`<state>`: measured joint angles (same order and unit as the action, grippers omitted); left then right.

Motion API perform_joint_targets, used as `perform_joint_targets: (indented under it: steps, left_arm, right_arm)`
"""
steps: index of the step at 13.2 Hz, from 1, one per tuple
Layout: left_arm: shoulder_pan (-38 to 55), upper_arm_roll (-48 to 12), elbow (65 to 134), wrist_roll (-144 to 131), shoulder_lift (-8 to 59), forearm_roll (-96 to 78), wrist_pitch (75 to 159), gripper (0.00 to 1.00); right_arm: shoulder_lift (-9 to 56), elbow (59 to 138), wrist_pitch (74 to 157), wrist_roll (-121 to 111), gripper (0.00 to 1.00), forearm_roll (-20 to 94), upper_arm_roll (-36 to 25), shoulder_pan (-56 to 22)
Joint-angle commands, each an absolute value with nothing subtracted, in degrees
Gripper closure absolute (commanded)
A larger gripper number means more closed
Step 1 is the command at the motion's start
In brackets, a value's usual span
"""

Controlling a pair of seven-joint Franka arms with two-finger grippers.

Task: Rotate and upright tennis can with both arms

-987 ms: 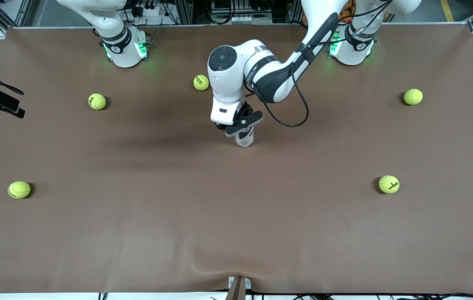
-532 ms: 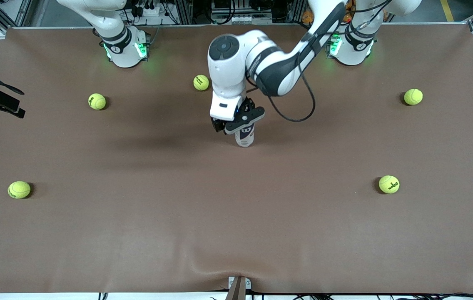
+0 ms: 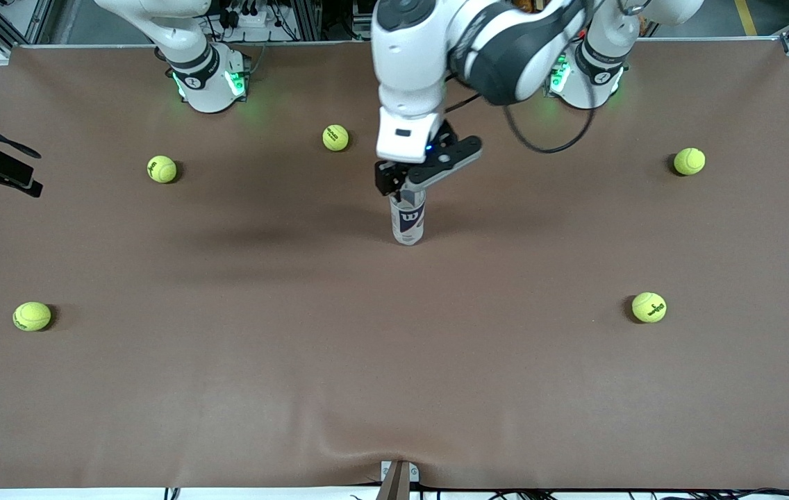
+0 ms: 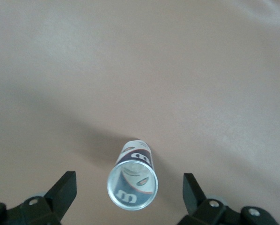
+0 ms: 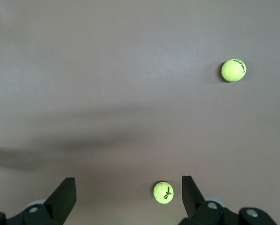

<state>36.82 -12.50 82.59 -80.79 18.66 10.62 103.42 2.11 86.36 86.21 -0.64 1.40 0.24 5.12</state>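
Clear plastic tennis can (image 3: pixel 408 221) with navy W label stands upright mid-table, left pincer (image 3: pixel 408 186) wide well above its rim, right pincer (image 5: pixel 126 197) wide, waiting; a finger clipping the rim could topple it.

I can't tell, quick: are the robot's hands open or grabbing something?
Left gripper: open, holding nothing, above the upright tennis can.
Right gripper: open, empty, waiting.

Tennis can (image 3: pixel 408 221), standing upright on the counter (image 3: pixel 394 361): white "W" logo on the navy label band, readable in the front view. Left wrist view: the same W seen through the clear top of the can. Ball (image 5: pixel 163 192) in the right wrist view: dark script, probably "Wilson". Print on the other balls is too small to read.
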Motion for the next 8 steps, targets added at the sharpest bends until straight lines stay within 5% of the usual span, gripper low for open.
perform_joint_targets:
  steps: [1,8]
  left_arm:
    - [31.4,-12.7,83.6,-71.7,12.9,7.4,99.0,0.00]
    - [11.9,-12.7,83.7,-42.6,4.5,7.0,89.8,0.00]
  right_arm:
    - [2.8,85.3,85.9,0.1,0.00,2.4,0.4,5.2]
    - [3.2,85.4,86.0,0.0,0.00,2.2,0.4,4.6]
